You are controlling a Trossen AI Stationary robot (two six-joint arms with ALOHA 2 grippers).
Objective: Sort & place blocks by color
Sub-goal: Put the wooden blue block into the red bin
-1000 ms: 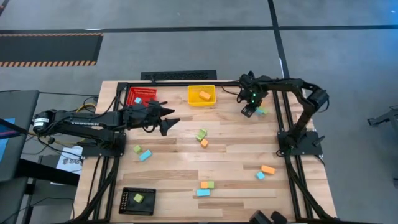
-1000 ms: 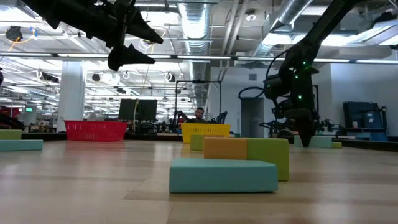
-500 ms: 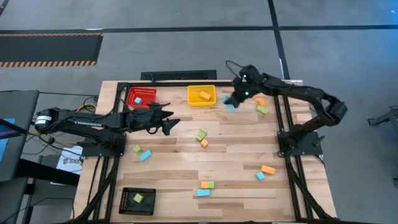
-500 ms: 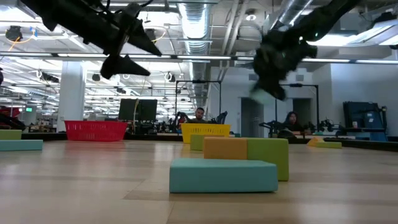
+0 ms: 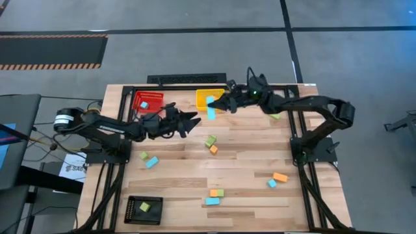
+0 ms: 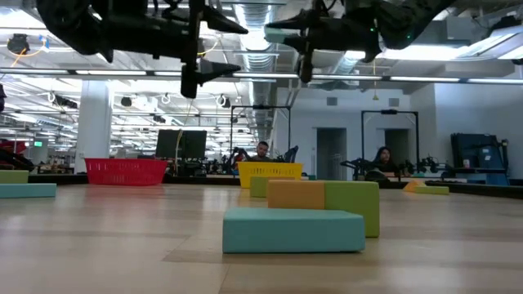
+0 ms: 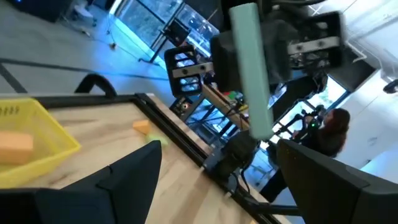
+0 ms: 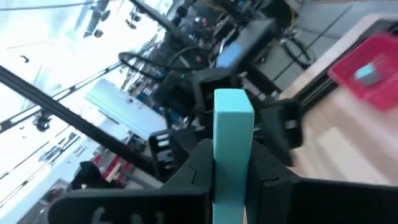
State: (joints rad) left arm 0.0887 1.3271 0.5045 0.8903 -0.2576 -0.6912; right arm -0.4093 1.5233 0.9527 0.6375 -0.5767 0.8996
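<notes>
Right pincer (image 5: 217,106), pinching a light blue bar block (image 5: 210,112), has swung left beside the yellow plastic bin (image 5: 202,95). Left pincer (image 5: 194,121) waits spread, nearer the red bin (image 5: 138,99).

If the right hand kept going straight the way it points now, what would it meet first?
Probably the left hand. The right hand, shut on a light blue bar, points leftward toward it. Their relative heights are unclear, so it might pass.
</notes>
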